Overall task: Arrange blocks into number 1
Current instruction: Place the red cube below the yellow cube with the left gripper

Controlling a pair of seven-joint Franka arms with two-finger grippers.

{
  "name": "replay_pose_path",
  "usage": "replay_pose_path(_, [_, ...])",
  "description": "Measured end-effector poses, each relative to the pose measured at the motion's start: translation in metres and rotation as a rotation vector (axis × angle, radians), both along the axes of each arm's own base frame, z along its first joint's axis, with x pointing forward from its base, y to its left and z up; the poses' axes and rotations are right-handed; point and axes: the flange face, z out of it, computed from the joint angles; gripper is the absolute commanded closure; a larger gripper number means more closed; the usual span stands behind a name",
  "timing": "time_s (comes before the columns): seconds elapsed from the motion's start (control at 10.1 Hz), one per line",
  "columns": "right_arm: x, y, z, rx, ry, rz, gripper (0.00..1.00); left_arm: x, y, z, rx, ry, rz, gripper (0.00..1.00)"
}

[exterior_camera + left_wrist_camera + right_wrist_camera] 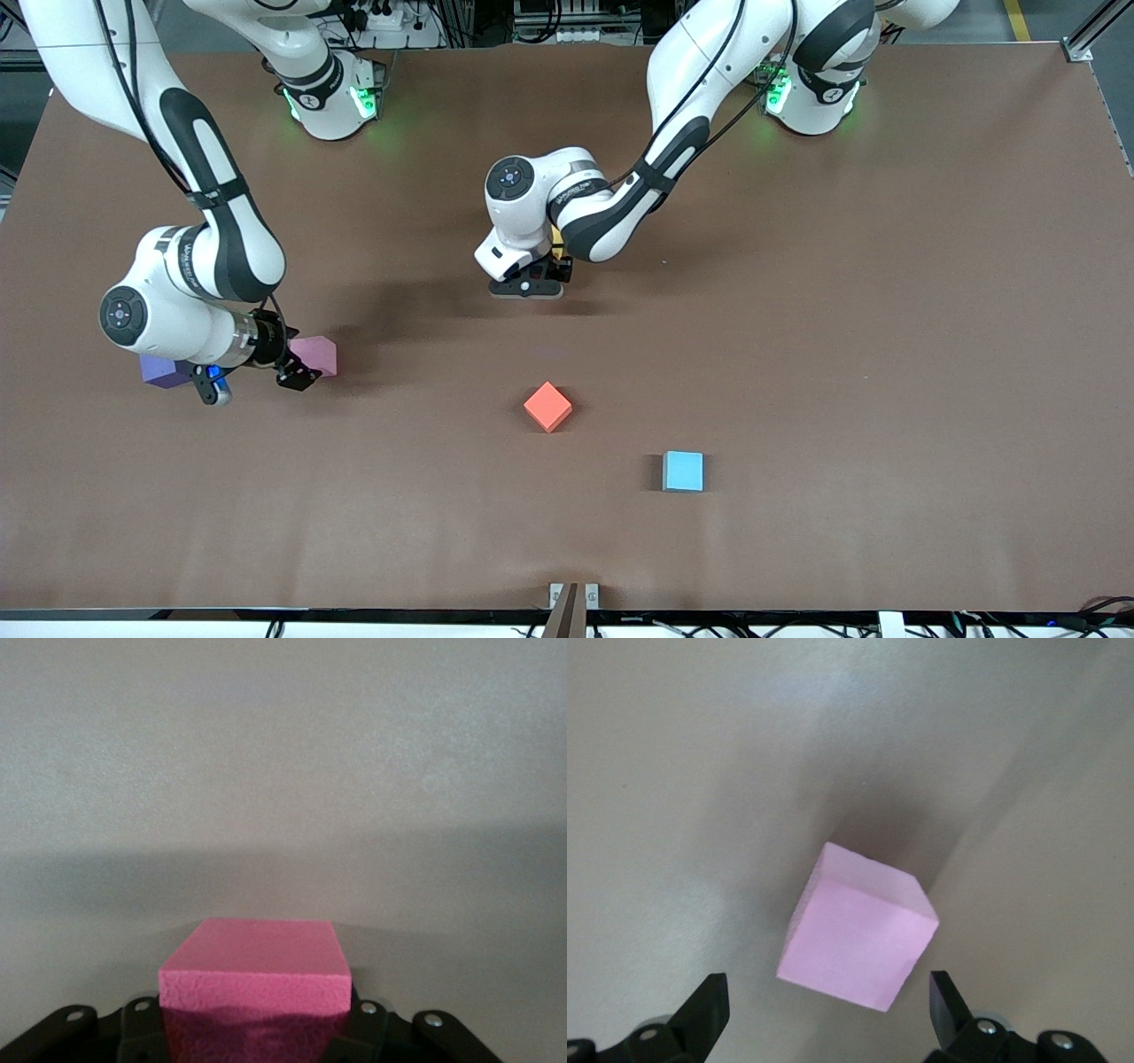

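My left gripper (529, 285) is low over the middle of the table. It is shut on a hot pink block (257, 961), which the hand hides in the front view. A sliver of yellow (556, 237) shows beside that hand. At the right arm's end, my right gripper (257, 383) stands open just short of a pale pink block (315, 354). In the right wrist view this block (859, 926) lies ahead of the spread fingertips (713, 1001), apart from them. A red block (547, 406) lies alone, nearer the front camera than the left gripper.
A light blue block (684, 470) sits nearer the front camera than the red one, toward the left arm's end. A purple block (162, 372) is partly hidden under the right arm's wrist. Bare brown table (886, 354) stretches toward the left arm's end.
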Motion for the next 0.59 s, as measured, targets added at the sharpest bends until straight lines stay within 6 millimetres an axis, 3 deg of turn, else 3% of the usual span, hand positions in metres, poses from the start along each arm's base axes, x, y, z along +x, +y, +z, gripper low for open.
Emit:
replay_pose_path(0.2, [-0.006, -0.006, -0.007, -0.007, 0.020, -0.037, 0.00, -0.004, -0.001, 0.000, 0.001, 0.005, -0.006, 1.00])
replay_pose_path(0.39, [-0.006, 0.002, -0.008, -0.017, 0.011, -0.075, 0.00, -0.010, -0.003, 0.000, 0.005, 0.013, -0.014, 1.00])
replay_pose_path(0.49, [-0.005, 0.004, -0.008, -0.019, 0.003, -0.081, 0.00, -0.012, -0.003, 0.000, 0.006, 0.016, -0.016, 0.56])
replay_pose_path(0.59, [-0.005, 0.003, -0.009, -0.021, -0.008, -0.087, 0.00, -0.013, -0.003, 0.000, 0.011, 0.019, -0.017, 0.01])
